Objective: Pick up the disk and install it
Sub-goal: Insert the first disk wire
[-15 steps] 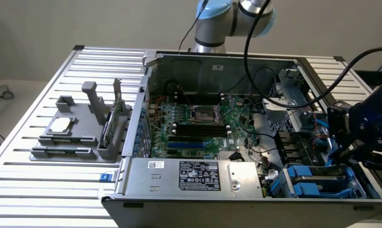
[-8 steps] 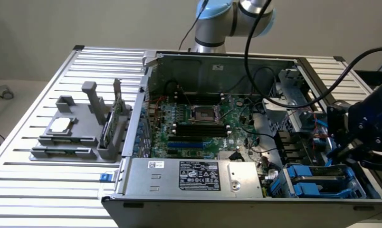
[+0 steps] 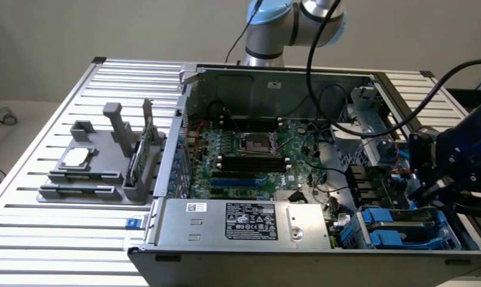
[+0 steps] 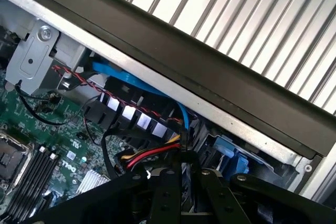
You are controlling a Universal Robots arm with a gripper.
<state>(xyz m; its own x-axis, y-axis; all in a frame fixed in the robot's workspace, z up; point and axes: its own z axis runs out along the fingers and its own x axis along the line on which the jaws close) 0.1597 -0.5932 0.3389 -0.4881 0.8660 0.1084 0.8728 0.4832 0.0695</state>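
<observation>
One disk (image 3: 388,230), as I judge it, lies low in the drive bay at the corner of the computer case (image 3: 304,256), on the exterior view's lower right. The gripper (image 3: 441,190) hangs just above and beside that bay. Step in hand, by my reading: the seating end of installation, not the pick-up.

Claw: the wrist view has the fingers (image 4: 168,192) drawn nearly together, with something thin most likely held between them.

Any further move here calls for care, since the red, yellow and black cable bundle (image 4: 152,153) runs close by the fingers.

Disk appearance: blue plastic rails, grey metal between them, face largely hidden by the bay frame.
</observation>
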